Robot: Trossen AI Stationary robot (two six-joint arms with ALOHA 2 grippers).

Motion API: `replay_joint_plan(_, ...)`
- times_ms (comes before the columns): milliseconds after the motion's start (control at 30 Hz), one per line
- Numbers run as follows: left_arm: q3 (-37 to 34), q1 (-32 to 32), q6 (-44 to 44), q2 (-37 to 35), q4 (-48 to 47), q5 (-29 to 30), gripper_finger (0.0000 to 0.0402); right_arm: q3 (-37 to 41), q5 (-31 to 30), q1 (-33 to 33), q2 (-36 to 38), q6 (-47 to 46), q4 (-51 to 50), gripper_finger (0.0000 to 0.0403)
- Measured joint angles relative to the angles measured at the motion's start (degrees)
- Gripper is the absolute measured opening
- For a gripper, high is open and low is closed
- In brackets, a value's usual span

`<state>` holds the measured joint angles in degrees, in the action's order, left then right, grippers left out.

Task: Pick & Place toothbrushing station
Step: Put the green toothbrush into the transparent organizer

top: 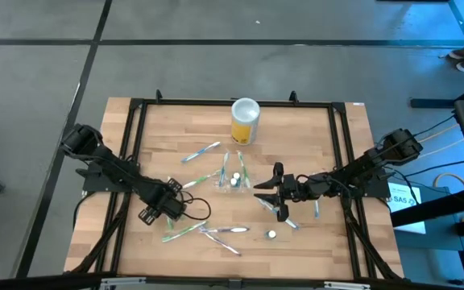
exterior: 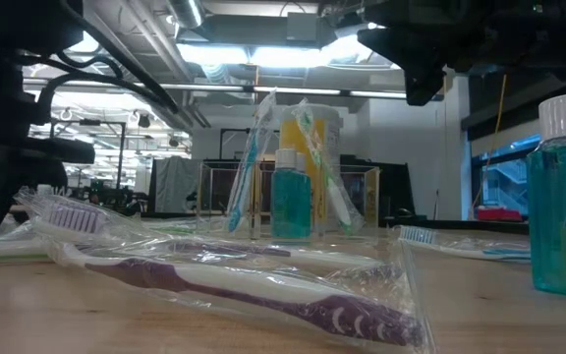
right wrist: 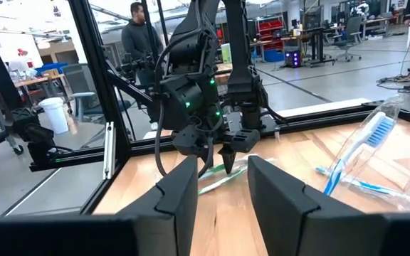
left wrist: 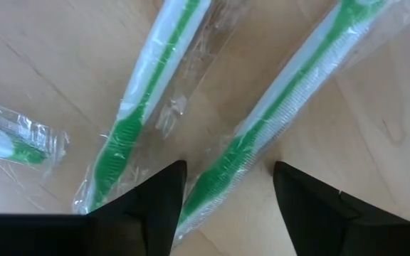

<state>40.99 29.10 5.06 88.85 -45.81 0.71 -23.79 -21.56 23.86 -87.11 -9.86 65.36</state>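
Note:
The toothbrushing station (top: 232, 179), a small clear container, stands on its base at the table's middle with wrapped toothbrushes and a small blue bottle in it; it also shows in the low view (exterior: 293, 177). My left gripper (top: 171, 213) is open, low over the table's near left. In the left wrist view (left wrist: 226, 192) its fingers stand on either side of a wrapped green toothbrush (left wrist: 276, 107); whether they touch it I cannot tell. My right gripper (top: 264, 195) is open and empty, just right of the station, above the table (right wrist: 223, 192).
A yellow canister with a white lid (top: 246, 121) stands at the far middle. Wrapped toothbrushes lie loose: green (top: 185, 229), purple (exterior: 244, 285), blue (top: 200, 152). A blue mouthwash bottle (exterior: 563, 206) stands near the right gripper. A person (right wrist: 139, 35) stands beyond the table.

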Motion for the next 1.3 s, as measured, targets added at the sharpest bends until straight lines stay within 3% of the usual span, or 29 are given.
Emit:
replay_joint_plan(500,0.27,0.00,-1.32,1.26,0.27,1.13,0.0025,0.00,0.17,0.00,0.00,-0.19,-0.02,0.0103)
replay_joint_plan(967,5.76,0.49,-7.96,2.29,-2.67,5.12,0.0022,0.00,0.83,-0.02,0.00,-0.79,-0.05,0.0104)
replay_joint_plan(1300,12.58,2.44,-10.70,2.17,-11.98,8.78,0.0022,0.00,1.70,-0.02,-0.02,-0.84,-0.33,0.0109)
